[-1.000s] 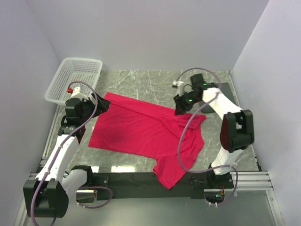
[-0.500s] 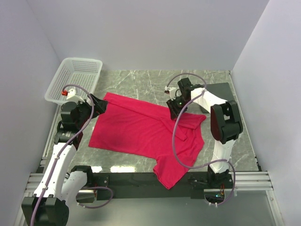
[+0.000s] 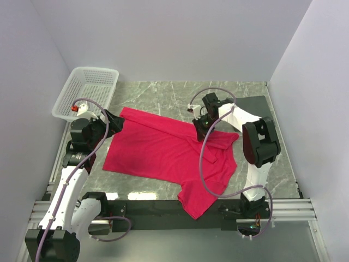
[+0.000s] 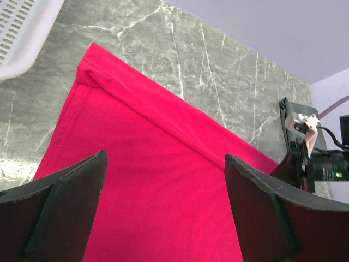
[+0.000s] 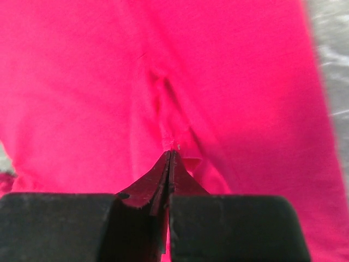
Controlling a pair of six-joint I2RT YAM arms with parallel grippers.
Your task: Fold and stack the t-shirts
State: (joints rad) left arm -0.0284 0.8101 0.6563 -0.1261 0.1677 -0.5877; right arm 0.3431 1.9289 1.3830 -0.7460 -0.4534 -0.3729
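**On the marble table, one red shirt between two pincers**

At the far left corner we see a white mesh basket (image 3: 87,93) standing on the grey marble table (image 3: 163,93), just beside the wall. Near it, toward us, the left gripper (image 3: 112,124) hangs at the left edge of the crimson t-shirt (image 3: 158,153), close to the shirt's far-left corner. From its wrist camera the left gripper (image 4: 163,164) is spread wide. Its two dark fingers (image 4: 65,207) stand well apart, with flat red cloth (image 4: 136,180) filling the gap between them. The tips do not touch the fabric.

The t-shirt lies spread out across the middle of the table, mostly flat. A long crease runs along its far edge, and one part reaches toward the near edge between the two arm bases.

Further right, the right gripper (image 3: 200,130) is down on the shirt's far-right part. Its wrist camera shows the right gripper (image 5: 170,154) with its jaws pressed together. A small pucker of red cloth (image 5: 82,82) runs straight into the tips, so we read it as pinching the fabric. Beyond it, at the far right corner, a dark mat (image 3: 259,103) lies on the table.
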